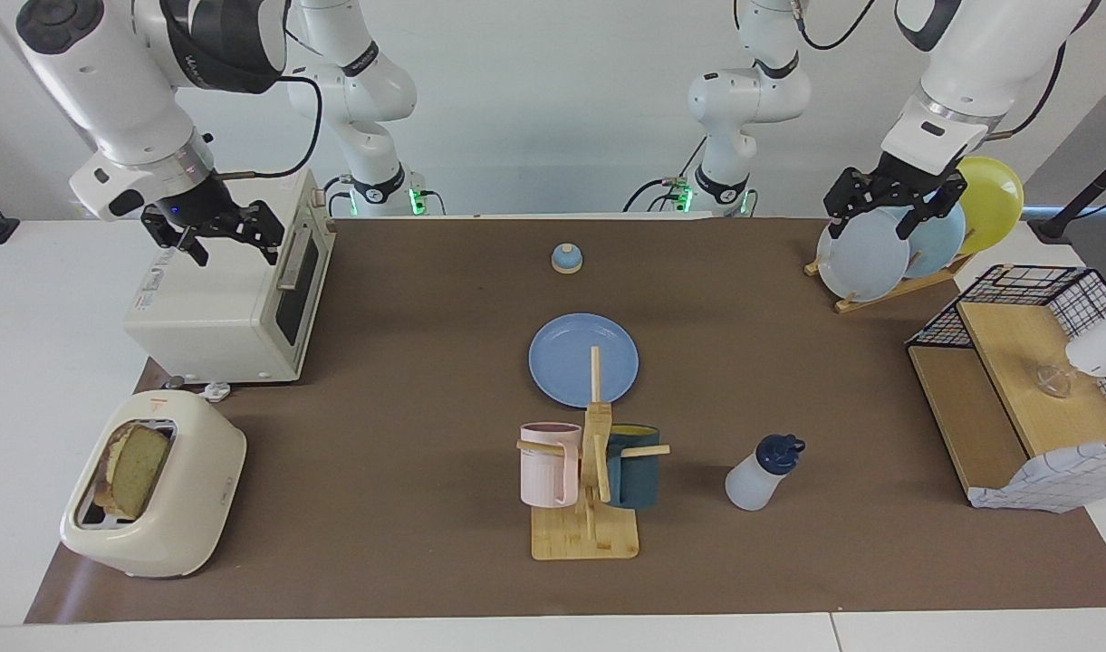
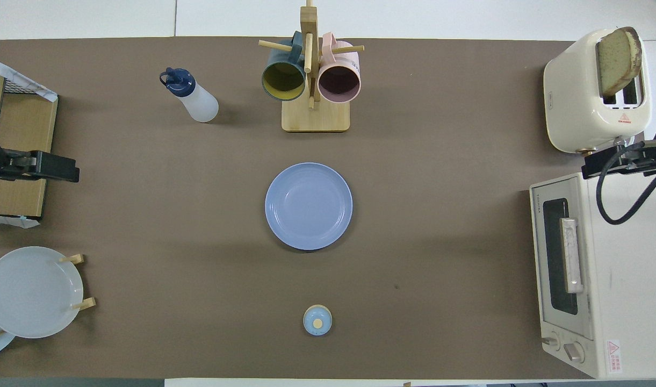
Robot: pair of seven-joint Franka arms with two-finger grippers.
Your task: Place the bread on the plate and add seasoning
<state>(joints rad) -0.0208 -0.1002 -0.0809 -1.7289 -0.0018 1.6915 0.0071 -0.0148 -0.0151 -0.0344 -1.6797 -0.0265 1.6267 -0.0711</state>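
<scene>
Blue plate (image 1: 582, 359) bare mid-table; bread (image 1: 134, 469) stands in toaster (image 1: 154, 493); seasoning (image 1: 761, 471) beside mug rack (image 1: 589, 489). Right gripper (image 1: 214, 237) spread over oven (image 1: 226, 290); left gripper (image 1: 889, 201) spread over wire basket (image 1: 888, 288).

A cream toaster (image 1: 154, 493) sits at the right arm's end of the counter (image 1: 408, 380), a toaster oven (image 1: 235, 281) beside it nearer the robots; a wooden mug tree (image 1: 589, 480) carries a pink mug (image 1: 545, 464) and a dark teal mug (image 1: 634, 466); a small bell (image 1: 566, 259) stands near the robots; upright plates fill a wooden rack (image 1: 888, 249); a wire basket (image 1: 1024, 380) stands alongside.
</scene>
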